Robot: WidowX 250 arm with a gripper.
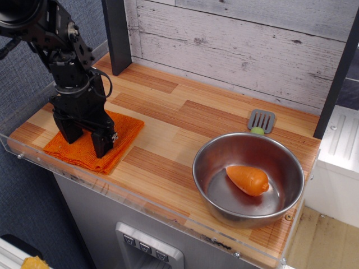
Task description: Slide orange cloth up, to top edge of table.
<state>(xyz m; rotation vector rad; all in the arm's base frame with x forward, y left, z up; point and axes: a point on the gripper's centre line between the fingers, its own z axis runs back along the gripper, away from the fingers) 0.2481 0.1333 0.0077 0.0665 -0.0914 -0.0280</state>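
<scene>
tool [85,139] spread wide — pressing orange cloth [124,131]

Table [185,120]: orange cloth [126,126], bowl [248,180], spatula [261,120].

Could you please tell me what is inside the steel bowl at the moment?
The steel bowl holds one smooth orange carrot-shaped object, lying on the bottom. Nothing else shows inside, though the near wall hides a strip of the bottom closest to the camera.
</scene>
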